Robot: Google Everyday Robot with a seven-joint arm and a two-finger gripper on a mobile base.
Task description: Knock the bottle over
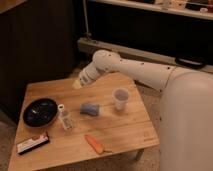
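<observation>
White rounded arm [137,71], bulky white body [190,125], yellowish gripper [78,84] above the table [127,129]

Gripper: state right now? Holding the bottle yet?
Gripper: open or closed cannot be told; it hangs over the far side of the table, apart from the upright bottle, so not holding it.

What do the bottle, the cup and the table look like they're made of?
The bottle: probably clear plastic; see-through body, white cap. The cup: likely translucent plastic, matte; whitish walls let light through. The table: wood, dull finish; pale boards with visible seams. The gripper hovers over the table's far side, apart from the bottle.
</observation>
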